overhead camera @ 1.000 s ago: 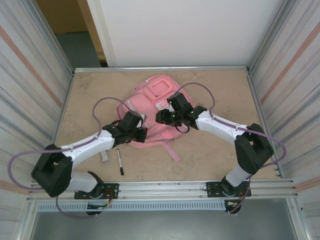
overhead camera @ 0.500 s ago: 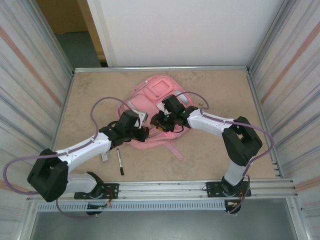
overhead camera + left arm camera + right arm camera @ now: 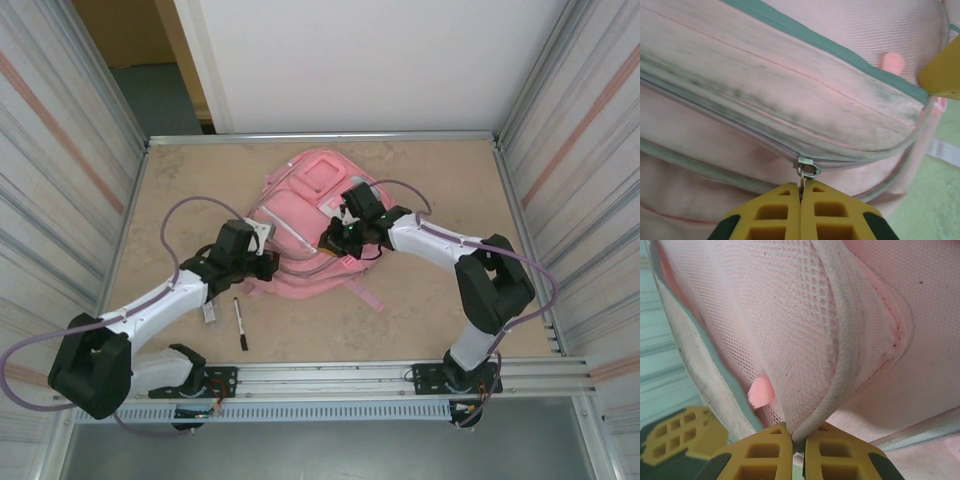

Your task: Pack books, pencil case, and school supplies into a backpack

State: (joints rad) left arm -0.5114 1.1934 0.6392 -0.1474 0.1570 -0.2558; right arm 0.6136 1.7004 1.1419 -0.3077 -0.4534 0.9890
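Lying flat on the table (image 3: 440, 290), the backpack (image 3: 300, 212) sits mid-surface, closer to the far edge than the near one, front pockets up. One pink strap (image 3: 362, 296) trails off it toward the near right.

Left gripper (image 3: 266, 262): at the backpack's near-left side. Wrist view shows its yellow fingers (image 3: 775, 210) pressed together, with the metal zipper pull (image 3: 806, 168) pinched between the tips. The zip line runs away from the slider in both directions across the pink fabric, grey-green piping above and below it.

Right gripper (image 3: 336, 238): over the backpack's middle, right of the left gripper. Wrist view shows both pads closed on the white piped edge (image 3: 840, 370) of a mesh pocket panel; the edge is lifted off the body of the bag, and the mesh (image 3: 765, 315) hangs taut from the pinch.

Black pen (image 3: 240, 324): on the bare table near the near edge, left of centre, just clear of the backpack, lengthwise near-to-far. Small whitish bar (image 3: 208, 313): just beside the pen on its left, partly under the left arm.
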